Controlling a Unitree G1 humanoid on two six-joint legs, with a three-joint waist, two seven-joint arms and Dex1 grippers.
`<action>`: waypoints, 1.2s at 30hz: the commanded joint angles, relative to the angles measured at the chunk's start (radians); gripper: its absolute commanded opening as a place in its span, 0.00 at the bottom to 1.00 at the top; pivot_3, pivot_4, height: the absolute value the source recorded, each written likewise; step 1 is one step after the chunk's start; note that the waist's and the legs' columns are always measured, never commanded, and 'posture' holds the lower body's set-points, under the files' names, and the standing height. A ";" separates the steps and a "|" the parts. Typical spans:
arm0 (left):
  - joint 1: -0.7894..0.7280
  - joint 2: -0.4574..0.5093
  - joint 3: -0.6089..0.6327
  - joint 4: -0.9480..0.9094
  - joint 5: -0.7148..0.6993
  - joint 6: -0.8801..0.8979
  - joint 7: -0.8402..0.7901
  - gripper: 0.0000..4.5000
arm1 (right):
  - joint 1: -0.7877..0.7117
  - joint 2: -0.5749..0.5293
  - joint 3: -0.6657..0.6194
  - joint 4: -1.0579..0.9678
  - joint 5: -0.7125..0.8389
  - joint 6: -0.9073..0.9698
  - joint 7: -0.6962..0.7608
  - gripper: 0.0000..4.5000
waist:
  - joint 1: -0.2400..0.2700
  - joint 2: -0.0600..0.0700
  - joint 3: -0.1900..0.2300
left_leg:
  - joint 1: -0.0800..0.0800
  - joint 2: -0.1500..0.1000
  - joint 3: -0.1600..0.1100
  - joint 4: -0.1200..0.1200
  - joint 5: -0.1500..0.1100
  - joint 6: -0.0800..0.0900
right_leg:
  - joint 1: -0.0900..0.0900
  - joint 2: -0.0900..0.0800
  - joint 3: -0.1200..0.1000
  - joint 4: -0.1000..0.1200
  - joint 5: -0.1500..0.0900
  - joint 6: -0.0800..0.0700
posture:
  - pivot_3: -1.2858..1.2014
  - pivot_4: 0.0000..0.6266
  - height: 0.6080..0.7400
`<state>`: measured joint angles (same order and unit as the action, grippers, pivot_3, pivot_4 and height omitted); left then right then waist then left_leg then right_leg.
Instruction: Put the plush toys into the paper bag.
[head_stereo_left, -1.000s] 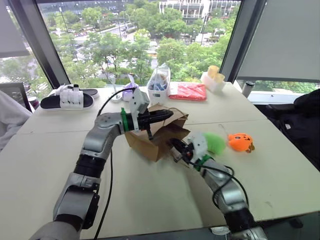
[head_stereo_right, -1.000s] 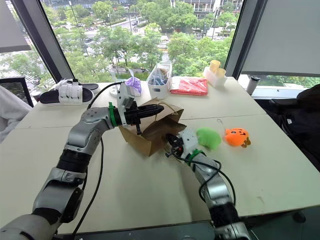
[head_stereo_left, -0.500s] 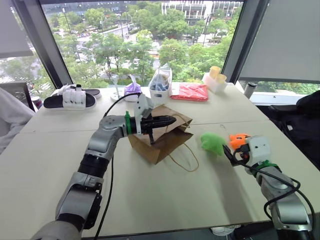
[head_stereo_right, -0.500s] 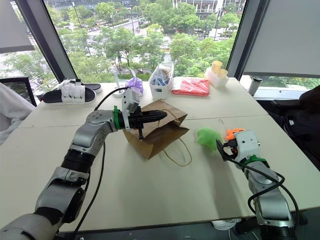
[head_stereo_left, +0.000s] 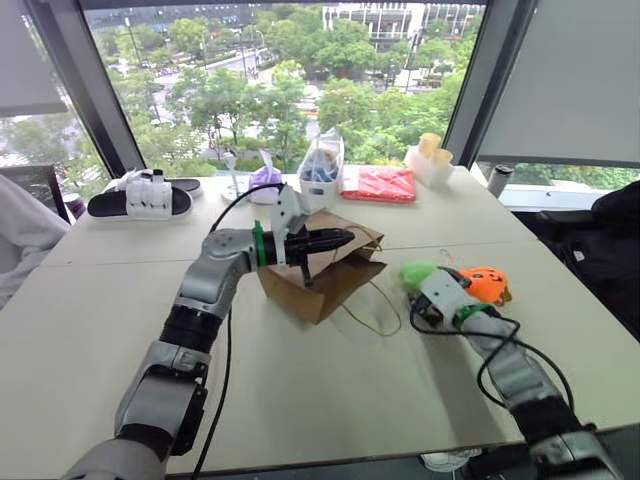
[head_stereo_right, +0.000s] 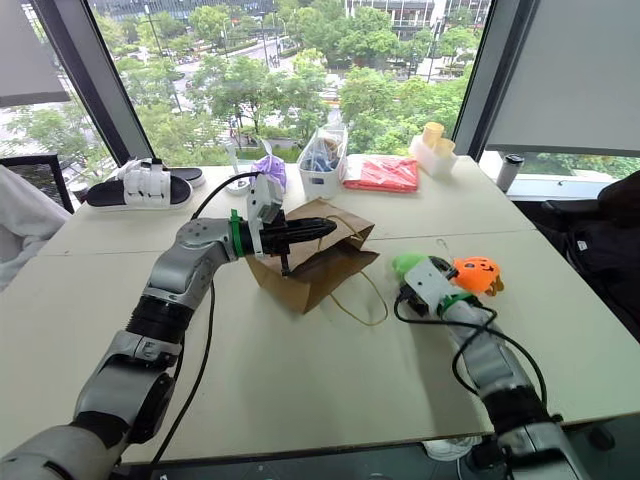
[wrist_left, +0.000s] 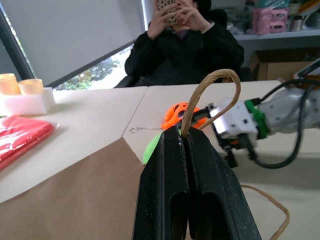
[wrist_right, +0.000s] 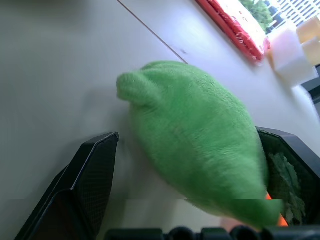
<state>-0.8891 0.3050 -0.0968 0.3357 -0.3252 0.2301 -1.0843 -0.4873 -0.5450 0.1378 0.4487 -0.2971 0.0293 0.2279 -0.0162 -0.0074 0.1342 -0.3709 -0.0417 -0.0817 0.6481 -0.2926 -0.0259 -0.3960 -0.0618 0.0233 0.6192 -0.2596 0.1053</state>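
Green plush toy (wrist_right: 200, 145) lengthwise between tool fingers (wrist_right: 90, 185)

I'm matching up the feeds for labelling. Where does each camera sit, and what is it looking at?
Head pair: forward and down over the table; both arms, paper bag.
Left wrist: along the shut left gripper pinching the bag's cord handle, toward a seated person.
Right wrist: between the open right gripper's fingers, green plush toy.
Shared: green toy, orange plush toy.

Silver-grey arms, black joint segments, green ring at each wrist, white wrist camera blocks, loose black cables; left gripper (head_stereo_left: 335, 238) and right gripper (wrist_right: 185, 165) fingers black.
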 joint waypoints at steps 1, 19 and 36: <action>-0.004 0.016 0.018 -0.049 -0.003 -0.002 0.013 0.00 | -0.023 -0.004 0.009 0.092 -0.016 -0.056 -0.004 0.70 | 0.002 0.000 0.000 | 0.000 0.000 0.000 0.000 0.000 0.000 | 0.000 0.000 0.000 0.000 0.000 0.000 | 0.52 0.24 1.00; 0.035 0.026 0.003 -0.108 -0.020 0.027 0.004 0.00 | 0.208 -0.051 -0.122 -0.602 0.180 -0.040 0.170 0.00 | 0.000 0.000 0.000 | -0.001 0.000 -0.001 -0.001 -0.002 0.003 | -0.001 0.000 0.000 -0.001 0.000 0.000 | 0.52 0.24 1.00; -0.014 0.008 0.020 -0.138 -0.066 0.097 0.006 0.00 | 0.254 0.049 -0.007 -0.677 0.073 0.007 0.152 0.00 | 0.004 0.000 0.000 | -0.001 -0.001 -0.002 0.000 -0.003 0.005 | 0.000 0.000 0.000 -0.001 0.000 0.000 | 0.52 0.24 1.00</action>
<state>-0.8812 0.3083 -0.0993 0.2297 -0.3727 0.3256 -1.0808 -0.2194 -0.5033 0.1192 -0.2163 -0.2126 0.0637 0.3920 -0.0126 -0.0078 0.1340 -0.3719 -0.0423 -0.0837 0.6478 -0.2953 -0.0214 -0.3967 -0.0617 0.0235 0.6177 -0.2595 0.1054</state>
